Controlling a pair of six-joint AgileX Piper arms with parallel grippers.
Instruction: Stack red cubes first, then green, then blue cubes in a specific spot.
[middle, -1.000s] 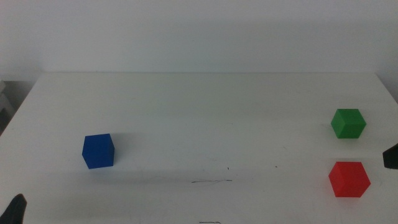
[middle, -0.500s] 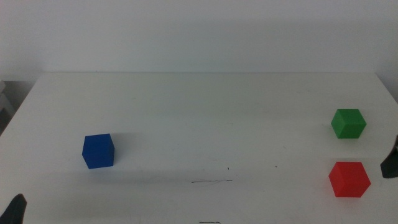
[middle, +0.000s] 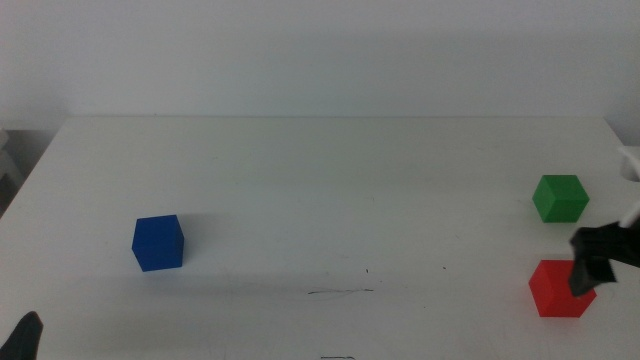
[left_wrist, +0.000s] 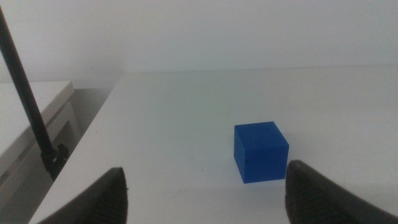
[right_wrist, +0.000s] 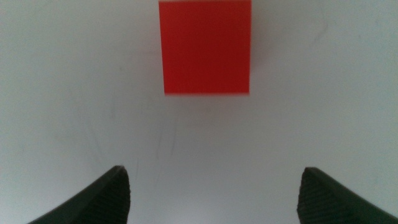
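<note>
We have the right gripper (middle: 597, 262) coming in from the right edge of the table (middle: 330, 190), hanging over the red cube (middle: 561, 289) and overlapping its upper right corner in the middle view. In the right wrist view the jaws are spread wide, with the cube on bare tabletop ahead of them and not between them, so nothing is gripped. The green cube (middle: 560, 198) sits just behind the red one, near the right edge, apart from it.

The blue cube (middle: 158, 242) is well apart on the left side of the table, alone. We see it upright ahead of the left gripper (left_wrist: 205, 190), whose jaws are also wide apart and empty. In the middle view that gripper shows only as a dark tip at the bottom left corner.

The scribbled dark line (middle: 340, 292) marking the spot is near the front centre, between blue and red, no cube on it.
</note>
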